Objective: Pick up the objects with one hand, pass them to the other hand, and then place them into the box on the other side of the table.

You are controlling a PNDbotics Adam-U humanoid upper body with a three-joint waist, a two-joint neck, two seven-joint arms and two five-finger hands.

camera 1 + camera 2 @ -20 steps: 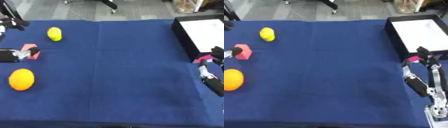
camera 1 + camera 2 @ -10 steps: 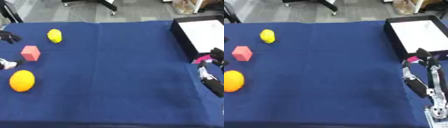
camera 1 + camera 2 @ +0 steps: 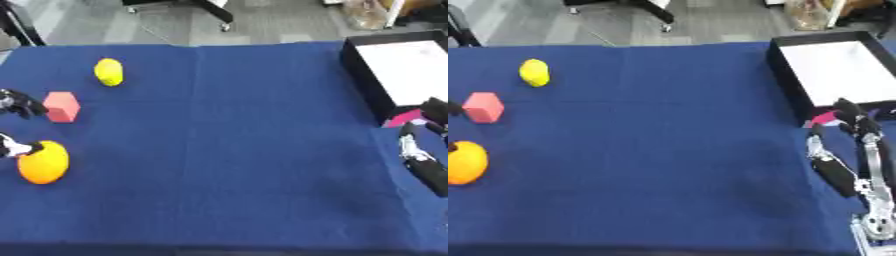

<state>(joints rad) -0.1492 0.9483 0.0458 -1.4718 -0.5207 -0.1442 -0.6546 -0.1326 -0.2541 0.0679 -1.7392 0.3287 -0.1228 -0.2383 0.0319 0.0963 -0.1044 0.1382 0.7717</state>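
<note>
Blue cloth [image 3: 227,150] covers the table. At far left the left hand [image 3: 16,102] spreads open, its fingers apart, one beside the pink block [image 3: 62,106], another touching the orange fruit [image 3: 44,162] below. A yellow lemon [image 3: 109,72] lies farther back. At right stands the black box [image 3: 785,67], white inside; just before it the right hand [image 3: 855,145] rests open, fingers straight, holding nothing.

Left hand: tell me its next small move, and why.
Probably move the left hand down and toward the front, around the orange. The hand sits at the table's left edge right beside the orange, with its fingers spread and holding nothing. The cube, the orange and the lemon all still lie on the blue cloth, and the box looks empty.
</note>
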